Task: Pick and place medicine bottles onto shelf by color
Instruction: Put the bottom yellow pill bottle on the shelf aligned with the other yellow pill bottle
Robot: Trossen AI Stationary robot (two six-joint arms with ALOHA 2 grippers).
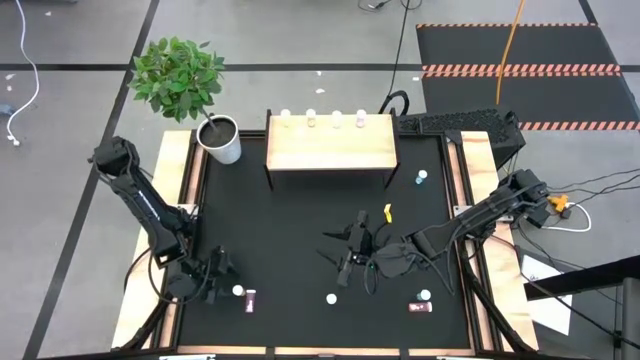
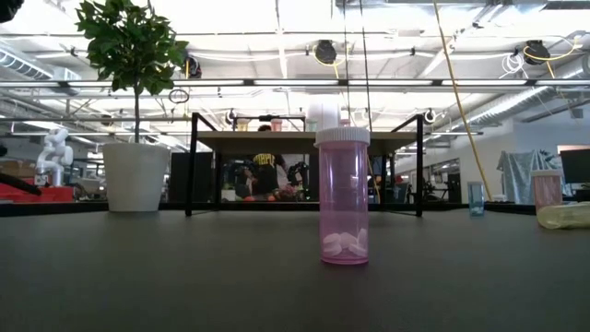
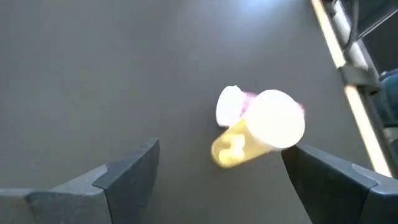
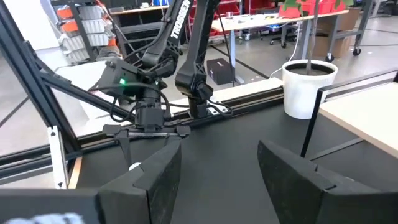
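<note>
I had the left pincer [image 1: 222,277] low over the near left part of the black table [image 1: 300,230], its fingers [image 3: 127,171] spread wide and gripping nothing. Through the left wrist view I saw a yellow bottle [image 3: 261,130] standing upright between those fingers, white cap up, with a pink bottle [image 3: 233,104] lying just behind it; neither finger touched them. From overhead those two sat just beside the pincer, the white cap [image 1: 238,291] next to the toppled pink one [image 1: 250,297].

My right pincer [image 1: 345,250] hung over the middle of the table, nearer the front, jaws released and empty. Its wrist view looked across at the left arm [image 4: 149,93] and the white plant pot [image 4: 308,87].

The shelf [image 1: 330,143] stood at the far side, beside the plant pot, and carried four bottles [image 1: 322,119] in a row along its back edge. The rest were scattered: a teal one [image 1: 421,178] off the shelf's right end, a yellow one [image 1: 388,212] lying down just in front of the shelf's right leg, another upright white-capped bottle [image 1: 331,298] near the front centre, and two more [image 1: 422,302] at the front right, one of them tipped over. The low view had a pink bottle [image 2: 343,195] dead centre, upright, pills visible at its bottom.
</note>
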